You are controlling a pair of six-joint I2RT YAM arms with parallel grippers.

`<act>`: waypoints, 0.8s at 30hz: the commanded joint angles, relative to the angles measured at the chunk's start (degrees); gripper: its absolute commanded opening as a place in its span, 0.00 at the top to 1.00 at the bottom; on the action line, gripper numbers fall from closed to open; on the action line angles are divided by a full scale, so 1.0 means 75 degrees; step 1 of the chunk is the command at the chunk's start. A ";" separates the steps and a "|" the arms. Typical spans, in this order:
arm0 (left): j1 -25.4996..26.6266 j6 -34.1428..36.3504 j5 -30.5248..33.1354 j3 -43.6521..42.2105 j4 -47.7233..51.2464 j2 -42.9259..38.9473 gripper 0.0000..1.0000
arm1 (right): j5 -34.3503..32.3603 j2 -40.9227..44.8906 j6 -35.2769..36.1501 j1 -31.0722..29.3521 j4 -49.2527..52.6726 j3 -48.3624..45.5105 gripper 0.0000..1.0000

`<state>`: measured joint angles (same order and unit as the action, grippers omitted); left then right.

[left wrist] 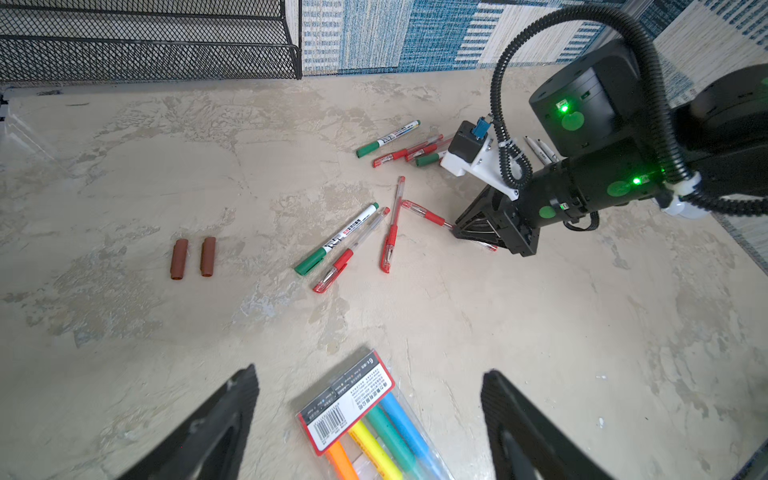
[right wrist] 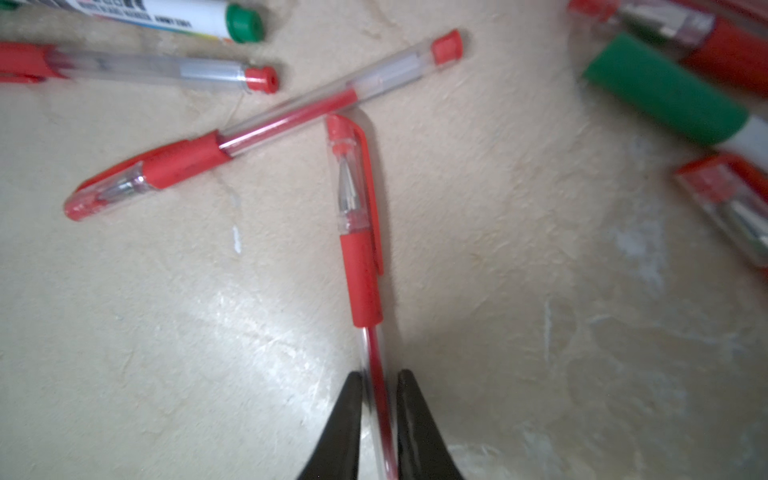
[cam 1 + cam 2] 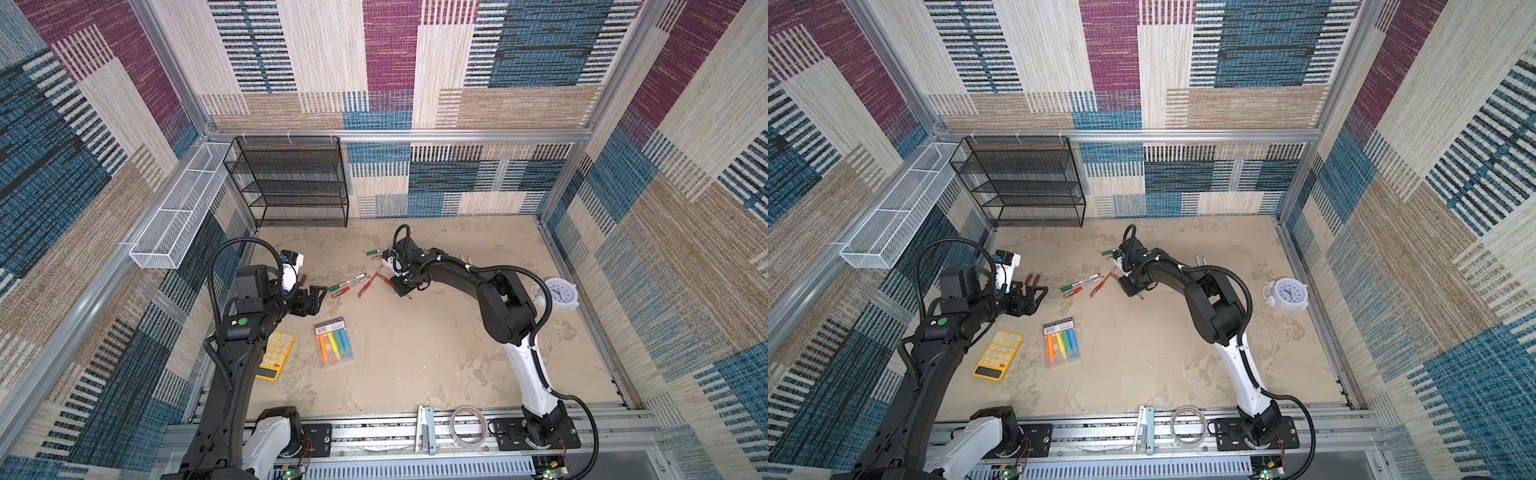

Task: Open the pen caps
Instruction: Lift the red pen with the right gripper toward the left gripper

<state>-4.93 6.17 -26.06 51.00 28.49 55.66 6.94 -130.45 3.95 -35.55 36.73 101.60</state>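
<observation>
Beyond the highlighter pack [image 3: 333,341] and to its left, the left gripper [image 3: 316,296] hangs with jaws wide apart, two loose brown caps [image 1: 179,259] near it. Beyond the pack's right side, the right gripper [image 2: 380,374] pinches a red pen [image 2: 360,266] by its clear barrel. Its cap [image 2: 353,178] looks light, slick and snug, so it is best gripped across the sides. The hard, mottled table [image 1: 540,353] would let pens skid.

I work in a robotics lab test cell: an aluminium frame [image 3: 374,135] boxes me in, patterned carpet-like fabric [image 3: 390,45] lines its walls, and I am bolted to a slotted metal rail [image 3: 374,434] beside bare circuit boards [image 3: 552,473]. The desk [image 3: 415,365] is dressed like an office, with pens [image 3: 349,281], a yellow calculator [image 3: 997,355], a highlighter pack [image 3: 333,340], a white alarm clock [image 3: 559,291] and a black mesh rack [image 3: 291,183].
</observation>
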 commanded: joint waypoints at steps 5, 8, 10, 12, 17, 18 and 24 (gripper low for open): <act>0.0012 -0.0014 -0.0122 -0.0040 -0.0231 -0.0004 0.12 | 0.0228 0.0606 -0.0209 -0.0018 -0.0178 -0.1085 0.94; 0.0013 -0.0016 -0.0219 -0.0093 -0.0232 -0.0003 0.12 | 0.0328 0.1048 -0.0438 -0.0018 -0.0460 -0.1758 0.95; 0.0013 -0.0043 -0.0231 -0.0017 -0.0193 0.0053 0.12 | 0.0413 0.1387 -0.0636 -0.0021 -0.0638 -0.2171 0.96; 0.0013 -0.0140 -0.0340 0.0000 -0.0245 0.0045 0.13 | 0.0582 0.1935 -0.0883 -0.0028 -0.1146 -0.2779 0.97; 0.0013 -0.0380 -0.0848 0.0048 -0.0237 0.0127 0.13 | 0.0926 0.2979 -0.1674 -0.0084 -0.2064 -0.3655 0.98; 0.0013 -0.0454 -0.0884 0.0077 -0.0253 0.0142 0.14 | 0.1013 0.3258 -0.1851 -0.0123 -0.2389 -0.3891 0.98; 0.0013 -0.1042 -0.2169 0.0103 -0.0419 0.0257 0.16 | 0.1428 0.4644 -0.3051 -0.0310 -0.4486 -0.5100 0.99</act>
<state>-4.84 2.13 -35.62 51.20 27.42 57.08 15.18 -98.80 -12.05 -37.32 15.35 65.95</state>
